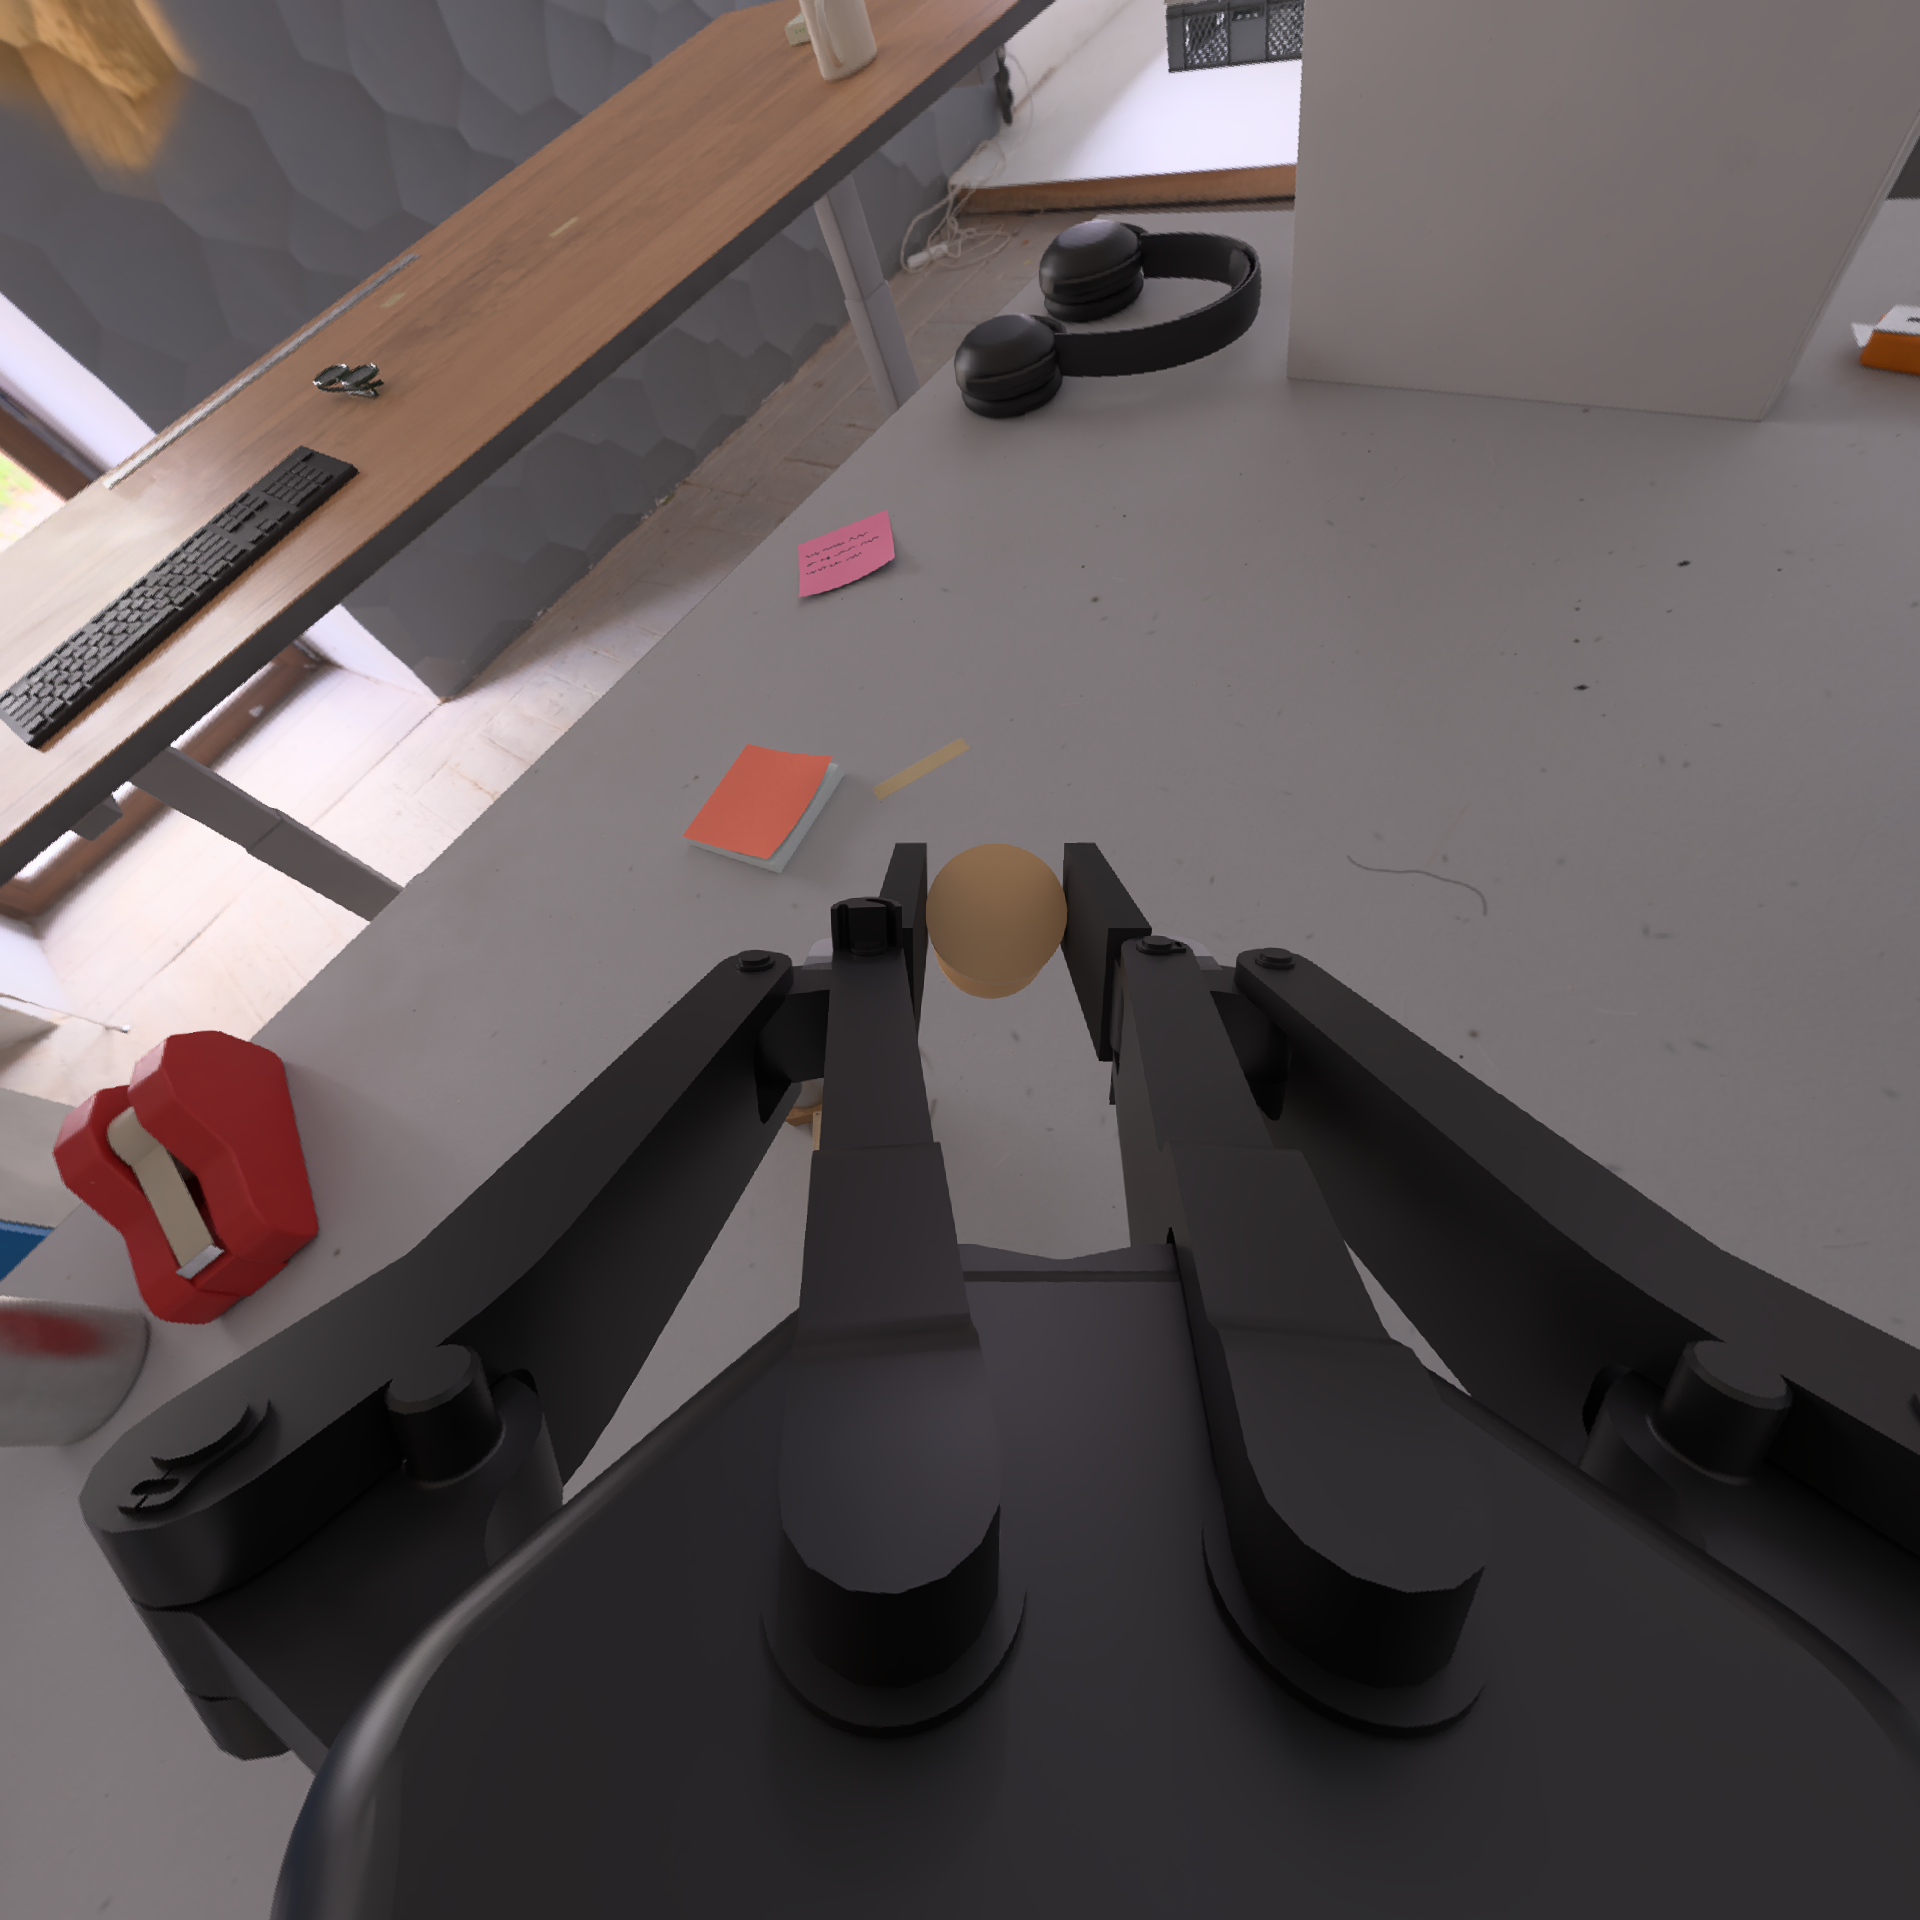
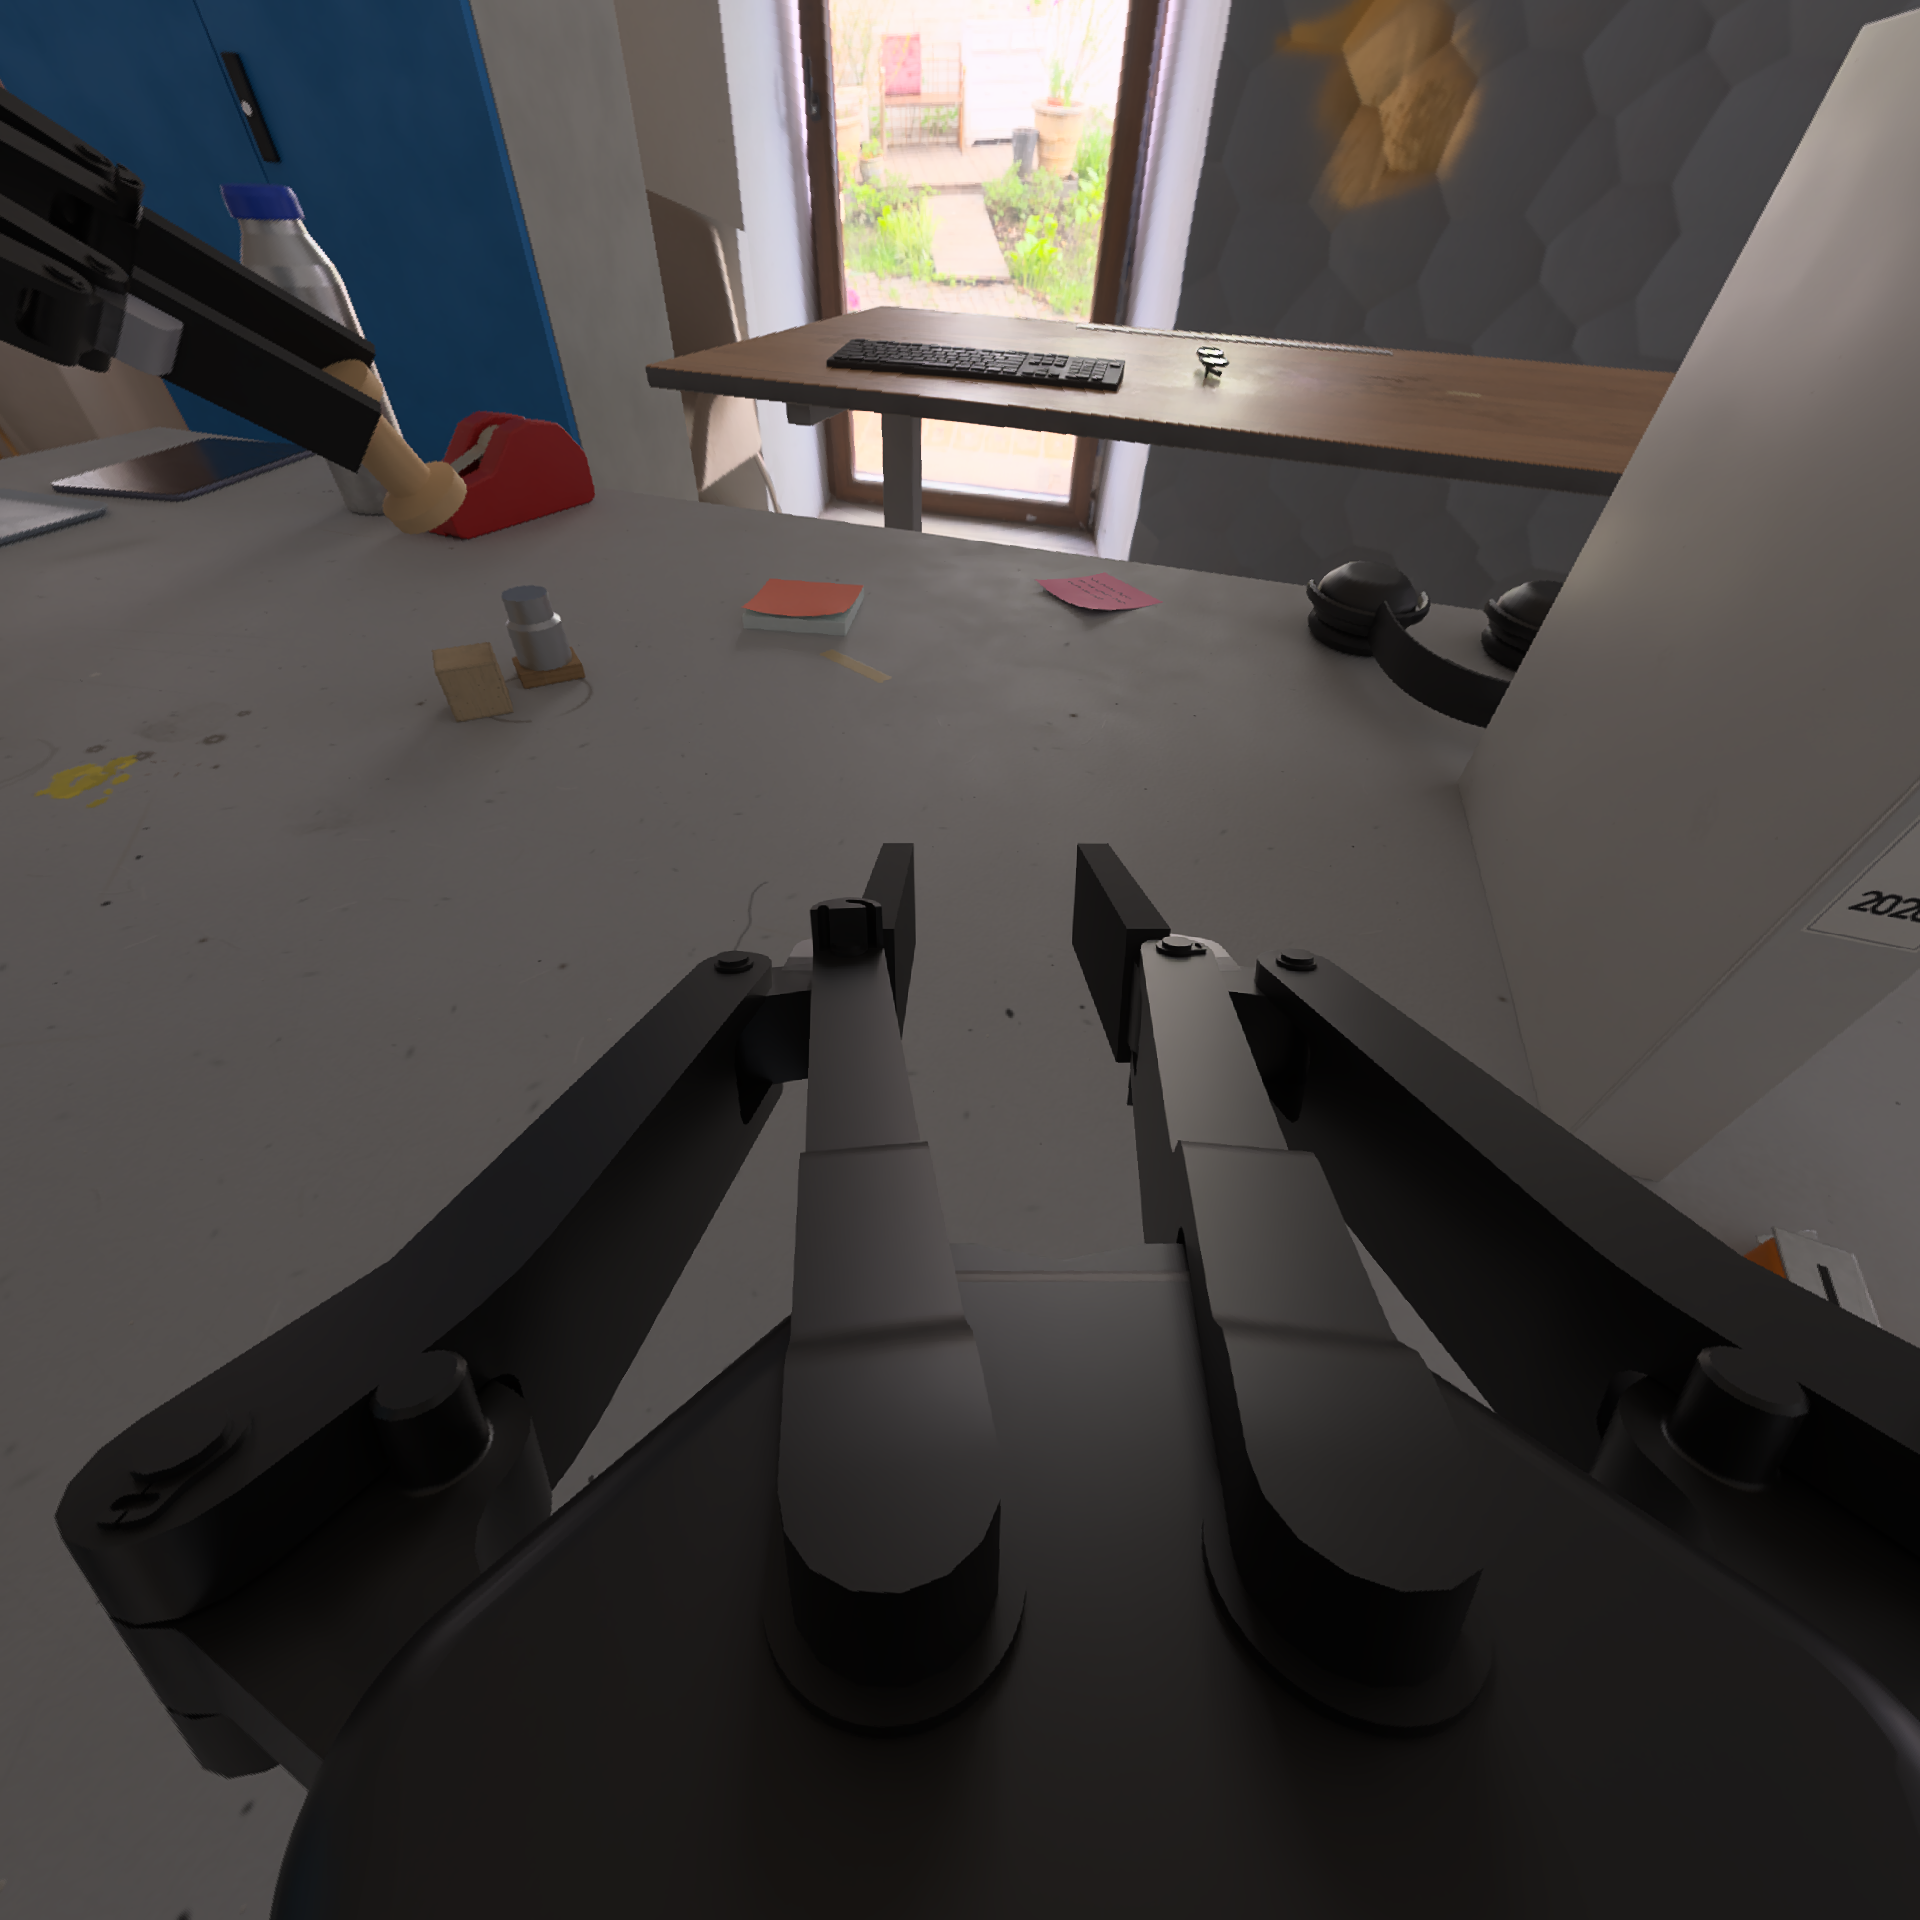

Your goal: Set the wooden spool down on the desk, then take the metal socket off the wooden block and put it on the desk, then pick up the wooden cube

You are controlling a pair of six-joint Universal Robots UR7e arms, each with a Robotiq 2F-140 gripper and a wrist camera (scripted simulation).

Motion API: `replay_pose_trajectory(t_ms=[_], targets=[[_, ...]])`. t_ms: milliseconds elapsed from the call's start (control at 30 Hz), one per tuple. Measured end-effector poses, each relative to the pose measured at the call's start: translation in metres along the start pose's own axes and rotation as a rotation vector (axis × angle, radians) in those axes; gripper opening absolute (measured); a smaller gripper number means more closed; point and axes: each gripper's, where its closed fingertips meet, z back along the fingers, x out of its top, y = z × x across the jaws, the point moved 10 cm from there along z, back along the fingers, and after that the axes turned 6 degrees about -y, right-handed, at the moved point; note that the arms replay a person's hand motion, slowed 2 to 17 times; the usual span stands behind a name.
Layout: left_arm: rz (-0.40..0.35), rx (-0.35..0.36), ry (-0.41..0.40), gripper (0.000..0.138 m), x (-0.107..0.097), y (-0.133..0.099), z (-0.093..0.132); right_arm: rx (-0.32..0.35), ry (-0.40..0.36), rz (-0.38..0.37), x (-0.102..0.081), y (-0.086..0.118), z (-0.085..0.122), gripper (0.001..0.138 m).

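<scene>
My left gripper (image 1: 995, 883) is shut on the wooden spool (image 1: 995, 920), a light tan spool seen end-on, held above the grey desk (image 1: 1351, 727). In the right wrist view the left gripper (image 2: 358, 431) holds the spool (image 2: 416, 488) aloft at the far left. The metal socket (image 2: 532, 627), a grey cylinder, stands upright on the thin wooden block (image 2: 549, 670). The wooden cube (image 2: 471, 681) sits on the desk (image 2: 935, 748) just left of the block. My right gripper (image 2: 994, 883) is open and empty, over bare desk well right of them.
A red tape dispenser (image 1: 192, 1174) (image 2: 514, 473), orange notepad (image 1: 767, 802) (image 2: 802, 605), pink sticky note (image 1: 845, 553) (image 2: 1098, 592) and black headphones (image 1: 1107, 317) (image 2: 1403, 634) lie on the desk. A white box (image 1: 1558, 208) (image 2: 1714, 623) stands at right. A bottle (image 2: 296, 281) stands far left.
</scene>
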Motion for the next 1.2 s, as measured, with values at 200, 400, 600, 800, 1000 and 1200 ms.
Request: replay_pose_trajectory(t_ms=[200,400,600,800,1000,1200], targets=[[0.065,-0.014,-0.034,0.035,-0.008,-0.019,0.0,0.001,-0.002,0.011,0.004,0.001,-0.003,0.042],[0.109,-0.029,-0.036,0.035,-0.018,-0.038,-0.003,0.001,-0.009,0.019,0.008,0.003,-0.005,0.041],[0.157,-0.064,-0.013,0.035,-0.028,-0.052,-0.009,0.002,-0.014,0.019,0.01,0.004,-0.006,0.041],[0.198,-0.121,-0.004,0.035,-0.03,-0.064,-0.019,0.0,-0.018,0.019,0.01,0.005,-0.005,0.041],[0.174,-0.145,0.038,0.035,-0.031,-0.071,-0.031,0.0,-0.018,0.018,0.01,0.005,-0.005,0.04],[0.126,-0.136,0.068,0.035,-0.024,-0.073,-0.044,-0.003,-0.017,0.017,0.008,0.005,-0.005,0.04]])
